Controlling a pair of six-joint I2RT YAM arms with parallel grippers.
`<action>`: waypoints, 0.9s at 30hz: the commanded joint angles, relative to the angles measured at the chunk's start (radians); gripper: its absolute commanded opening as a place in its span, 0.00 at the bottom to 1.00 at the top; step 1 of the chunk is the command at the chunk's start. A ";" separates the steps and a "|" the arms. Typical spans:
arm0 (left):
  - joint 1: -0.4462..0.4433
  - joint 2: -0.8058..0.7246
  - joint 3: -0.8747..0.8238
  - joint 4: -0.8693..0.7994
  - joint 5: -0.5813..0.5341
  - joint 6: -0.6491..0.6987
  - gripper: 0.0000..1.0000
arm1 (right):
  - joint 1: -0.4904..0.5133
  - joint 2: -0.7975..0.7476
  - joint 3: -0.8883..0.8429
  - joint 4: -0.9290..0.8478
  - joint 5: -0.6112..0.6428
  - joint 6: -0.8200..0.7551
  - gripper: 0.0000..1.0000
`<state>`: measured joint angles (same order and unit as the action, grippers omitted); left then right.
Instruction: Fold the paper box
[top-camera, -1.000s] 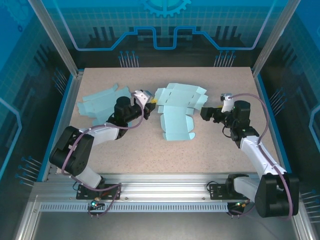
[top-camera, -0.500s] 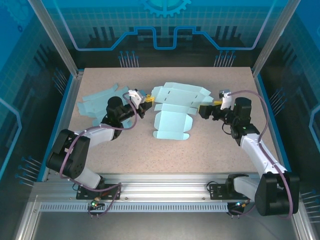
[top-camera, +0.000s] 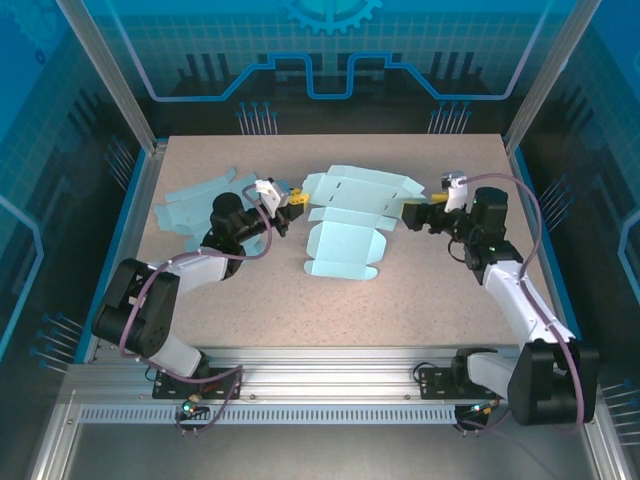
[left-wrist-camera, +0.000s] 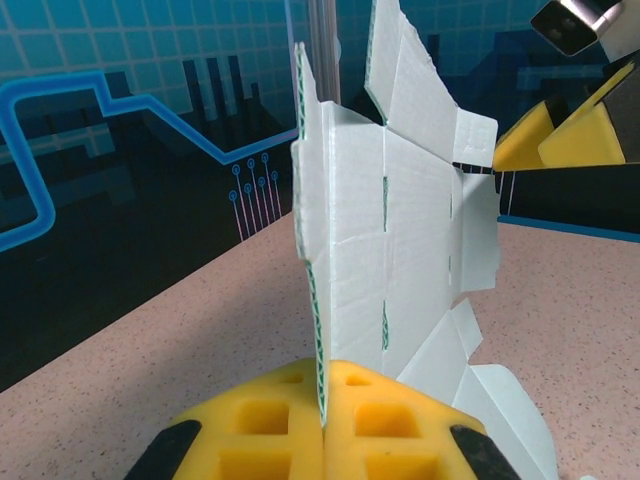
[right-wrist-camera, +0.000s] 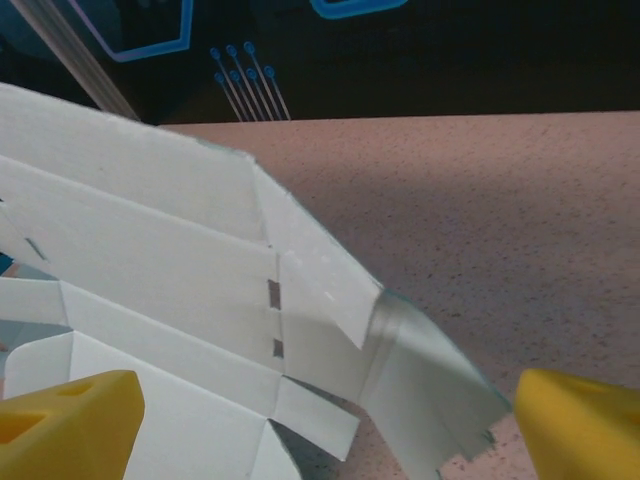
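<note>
Left fingers (left-wrist-camera: 335, 425): pinching paper box (top-camera: 345, 215) at its left edge.
Right fingers (top-camera: 412, 213): spread around the box's right flap (right-wrist-camera: 420, 370).
Risk: closing off the crease may crumple the flap or pull the pinch loose.

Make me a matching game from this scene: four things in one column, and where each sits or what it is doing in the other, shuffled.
Things
1. left pincer
2. right pincer
3. paper box
4. spare flat box blank

States
A. lying flat, far left of the table
B. open, at the box's right flap
C. shut on the box's left edge
D. mid-table, between the two pincers

Pairs: 1-C, 2-B, 3-D, 4-A
</note>
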<state>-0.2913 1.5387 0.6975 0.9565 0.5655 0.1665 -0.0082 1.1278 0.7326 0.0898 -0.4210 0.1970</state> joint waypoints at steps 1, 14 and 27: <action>0.009 -0.034 -0.010 0.050 0.054 -0.007 0.00 | -0.043 -0.071 -0.036 0.006 0.028 -0.028 0.98; 0.044 -0.023 0.022 0.052 0.187 -0.050 0.00 | -0.015 -0.021 0.018 -0.001 -0.108 -0.212 1.00; 0.055 -0.002 0.063 0.039 0.235 -0.071 0.00 | 0.040 0.088 0.130 -0.048 -0.158 -0.293 0.91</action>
<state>-0.2459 1.5341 0.7223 0.9710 0.7578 0.1040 0.0128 1.2030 0.8211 0.0586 -0.5297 -0.0685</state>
